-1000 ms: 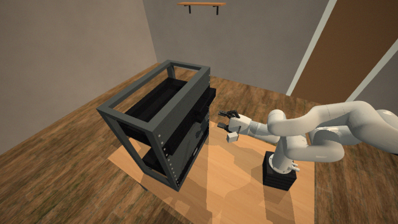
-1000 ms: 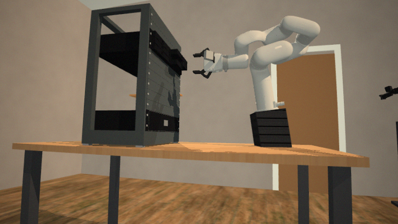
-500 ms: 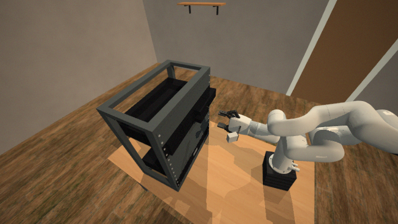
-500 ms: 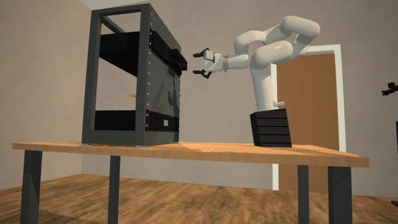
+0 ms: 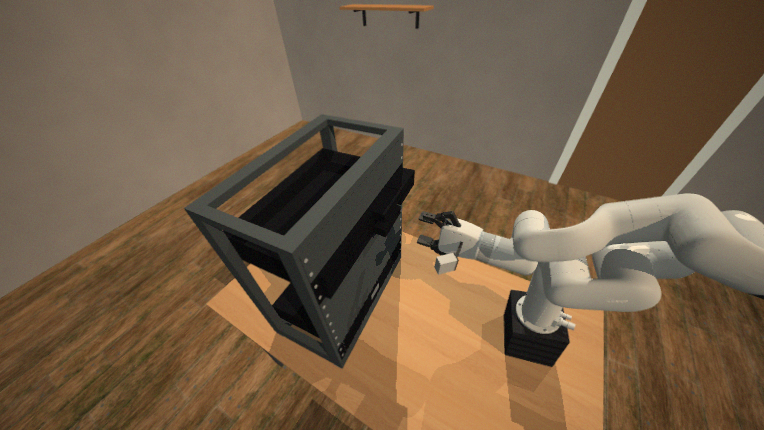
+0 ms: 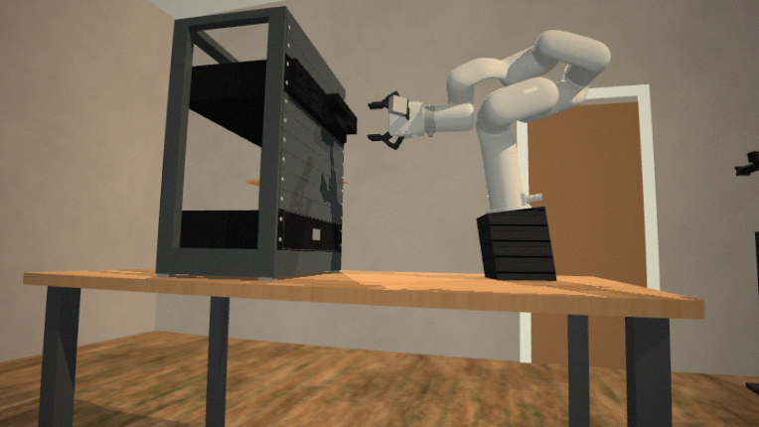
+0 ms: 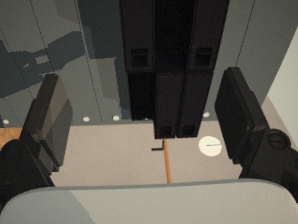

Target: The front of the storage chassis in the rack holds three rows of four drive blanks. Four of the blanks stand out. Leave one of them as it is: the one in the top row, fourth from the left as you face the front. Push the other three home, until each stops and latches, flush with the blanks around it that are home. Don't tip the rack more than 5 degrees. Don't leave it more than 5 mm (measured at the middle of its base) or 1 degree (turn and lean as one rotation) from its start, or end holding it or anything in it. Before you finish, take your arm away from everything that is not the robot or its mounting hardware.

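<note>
Looking down from the top view: dark grey rack (image 5: pixel 350 184) standing on the wooden table (image 5: pixel 470 341), at about 9 o'clock from the black pedestal (image 5: pixel 556 352) of the white arm (image 5: pixel 588 240). Black storage chassis (image 5: pixel 398 186) mounted high in the rack, its front facing 3 o'clock toward the gripper (image 5: pixel 427 228). Several blanks (image 5: pixel 383 224) visibly proud of the chassis front. Gripper spread wide, empty, near that front but apart from it. Small wall shelf (image 5: pixel 386 7) at 12 o'clock.

Seen from the exterior view: rack (image 6: pixel 271 159) upright on the table (image 6: pixel 372 294), base flat. Chassis (image 6: pixel 318 100) up near the rack's top, with a protruding blank (image 6: pixel 346 117) at its right end. Gripper (image 6: pixel 378 120) level with the chassis, at 3 o'clock from it, fingers pointing toward it, a gap showing between fingertips and blank. Jaws fully apart, one above the other, nothing between them. Second dark unit (image 6: pixel 310 233) low in the rack. Pedestal (image 6: pixel 518 243) on the table at 3 o'clock, brown door (image 6: pixel 584 212) behind it.

Seen from the wrist view: two dark fingers at 9 and 3 o'clock, wide apart, holding nothing. Chassis front (image 7: pixel 176 30) running down from 12 o'clock, rotated in frame. Blanks standing out from it, lined up midway between the fingers. Grey rack panels (image 7: pixel 40 23) to either side. Exact row and column of those blanks not readable.
</note>
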